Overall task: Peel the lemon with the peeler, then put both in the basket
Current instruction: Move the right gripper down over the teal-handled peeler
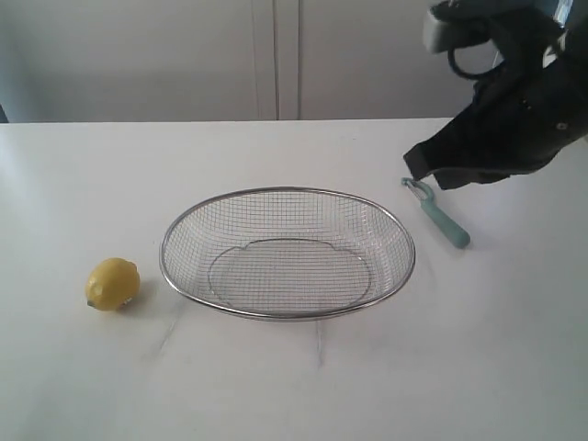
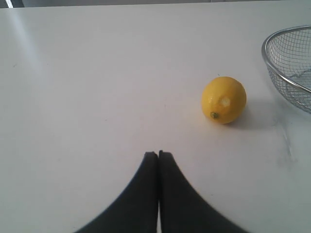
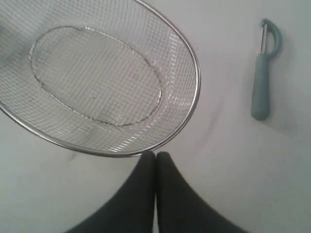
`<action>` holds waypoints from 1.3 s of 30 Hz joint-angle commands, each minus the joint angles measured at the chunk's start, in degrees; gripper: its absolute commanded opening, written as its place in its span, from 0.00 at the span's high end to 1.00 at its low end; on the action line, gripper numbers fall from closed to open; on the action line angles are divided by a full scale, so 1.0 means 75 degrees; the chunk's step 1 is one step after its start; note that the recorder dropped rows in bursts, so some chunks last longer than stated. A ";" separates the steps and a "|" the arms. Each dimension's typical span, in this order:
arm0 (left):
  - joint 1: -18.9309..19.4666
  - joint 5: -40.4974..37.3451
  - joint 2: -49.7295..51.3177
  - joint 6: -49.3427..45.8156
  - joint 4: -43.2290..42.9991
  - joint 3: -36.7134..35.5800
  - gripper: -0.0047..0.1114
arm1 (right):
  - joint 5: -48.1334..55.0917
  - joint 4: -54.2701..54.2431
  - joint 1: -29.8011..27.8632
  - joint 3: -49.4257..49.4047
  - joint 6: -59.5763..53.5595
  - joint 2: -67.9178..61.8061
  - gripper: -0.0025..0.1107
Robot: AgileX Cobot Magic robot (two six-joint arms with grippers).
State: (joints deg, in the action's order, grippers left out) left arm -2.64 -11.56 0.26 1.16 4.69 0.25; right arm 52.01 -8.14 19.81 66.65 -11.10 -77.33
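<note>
Lemon (image 1: 112, 284) lies on the white table (image 1: 83, 175) at the lower left of the exterior frame, near the left end of the basket (image 1: 163, 250) but not touching it. The wire-mesh basket fills the middle of the frame. The peeler (image 1: 443, 220) lies flat on the table at the right, close to the basket's right rim, with its blade head toward the back. The right gripper (image 1: 415, 165) hangs at the upper right, just above the peeler's head in the frame, its fingers pressed together on nothing. The left gripper (image 2: 158, 154) shows only in its wrist view. It is also pressed together and empty, and the lemon lies apart ahead of it.
</note>
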 commanded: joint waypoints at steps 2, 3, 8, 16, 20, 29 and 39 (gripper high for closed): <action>0.0026 -0.0009 -0.0034 0.0016 -0.0007 -0.0033 0.96 | -0.0044 0.0913 0.0020 0.0033 -0.0068 -0.0832 0.98; 0.0026 -0.0009 -0.0034 0.0016 -0.0007 -0.0033 0.96 | -0.0044 0.1170 0.0020 0.0033 0.0043 -0.0943 0.98; 0.0026 -0.0009 -0.0034 0.0016 -0.0007 -0.0033 0.96 | -0.0228 0.2859 0.0020 0.0033 0.1163 -0.1560 0.98; 0.0026 -0.0009 -0.0034 0.0016 -0.0007 -0.0033 0.96 | -0.0261 0.2563 -0.0392 0.0771 0.1343 -0.2570 0.98; 0.0026 -0.0009 -0.0034 0.0016 -0.0007 -0.0033 0.96 | -0.0209 0.2055 -0.0807 0.1372 0.1221 -0.3005 0.98; 0.0026 -0.0009 -0.0034 0.0016 -0.0007 -0.0033 0.96 | 0.1116 0.0684 -0.1516 0.2775 -0.0090 -0.4171 0.98; 0.0026 -0.0009 -0.0034 0.0016 -0.0007 -0.0033 0.96 | 0.0721 0.0715 -0.1749 0.3389 -0.0090 -0.4951 0.93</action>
State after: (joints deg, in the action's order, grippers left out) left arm -2.64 -11.56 0.26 1.16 4.69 0.25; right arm 59.61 -2.70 6.94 91.45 -11.06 -113.61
